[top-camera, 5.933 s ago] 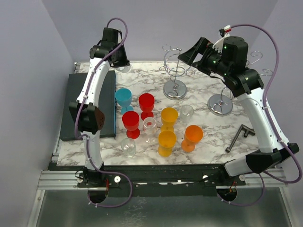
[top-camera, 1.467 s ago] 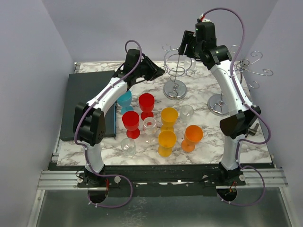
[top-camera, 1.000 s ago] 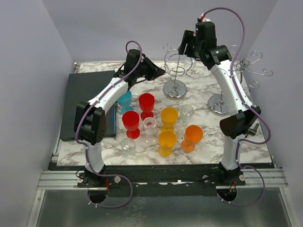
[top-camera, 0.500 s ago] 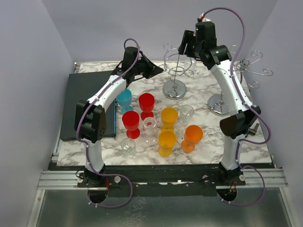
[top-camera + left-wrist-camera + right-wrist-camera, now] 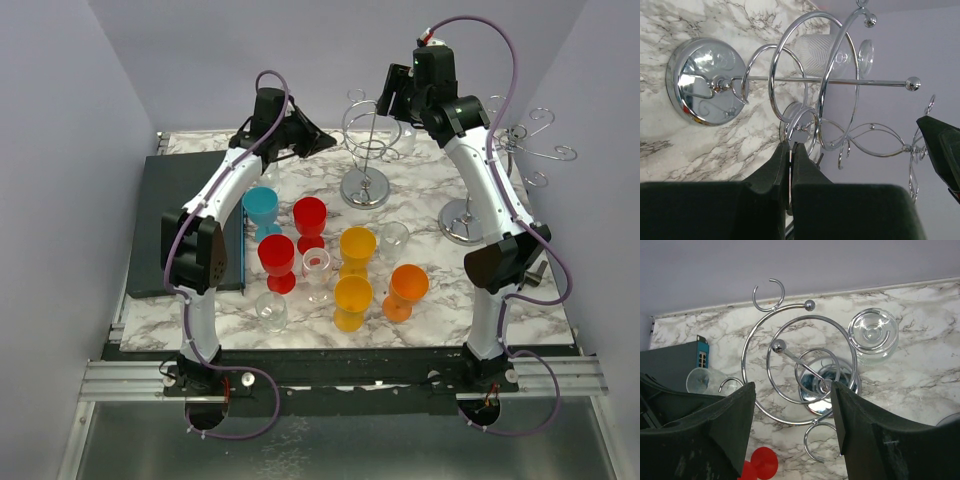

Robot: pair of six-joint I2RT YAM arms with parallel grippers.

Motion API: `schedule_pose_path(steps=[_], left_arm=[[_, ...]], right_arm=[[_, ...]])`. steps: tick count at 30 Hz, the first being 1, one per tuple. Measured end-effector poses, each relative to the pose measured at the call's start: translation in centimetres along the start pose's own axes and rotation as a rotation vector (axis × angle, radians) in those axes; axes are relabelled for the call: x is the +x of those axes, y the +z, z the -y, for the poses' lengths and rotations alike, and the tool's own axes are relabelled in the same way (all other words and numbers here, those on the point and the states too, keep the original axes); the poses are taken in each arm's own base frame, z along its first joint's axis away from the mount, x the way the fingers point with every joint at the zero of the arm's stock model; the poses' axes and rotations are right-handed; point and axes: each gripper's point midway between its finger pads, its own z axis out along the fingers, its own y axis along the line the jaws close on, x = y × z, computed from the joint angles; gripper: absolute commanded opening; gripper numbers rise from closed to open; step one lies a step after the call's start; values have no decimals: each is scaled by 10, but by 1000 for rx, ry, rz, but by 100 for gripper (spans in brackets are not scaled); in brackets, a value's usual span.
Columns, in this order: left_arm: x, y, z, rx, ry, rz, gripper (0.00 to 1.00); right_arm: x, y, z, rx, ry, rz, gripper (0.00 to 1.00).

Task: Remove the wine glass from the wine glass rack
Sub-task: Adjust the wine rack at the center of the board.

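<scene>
left gripper (image 5: pixel 789 145) just closed at rack (image 5: pixel 705 85) loop, no glass (image 5: pixel 872 335) held; right gripper (image 5: pixel 791 385) open, glass ahead-right, still hung.

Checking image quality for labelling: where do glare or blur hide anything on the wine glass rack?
Left wrist view: bright reflections blotch the chrome base, wires sharp. Right wrist view: rack and hanging wine glass crisp. Top view: even light, the glass barely visible.

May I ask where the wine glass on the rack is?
Right wrist view: the wine glass hangs at the rack's right side, near the table's back edge.
</scene>
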Motion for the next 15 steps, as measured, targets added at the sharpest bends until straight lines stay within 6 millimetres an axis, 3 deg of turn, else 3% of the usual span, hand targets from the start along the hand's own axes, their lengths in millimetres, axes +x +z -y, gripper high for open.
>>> schedule_pose_path(steps=[15], left_arm=[[-28, -14, -12, -43, 13, 20, 0]], right_arm=[[0, 0, 0, -1, 0, -1, 67]])
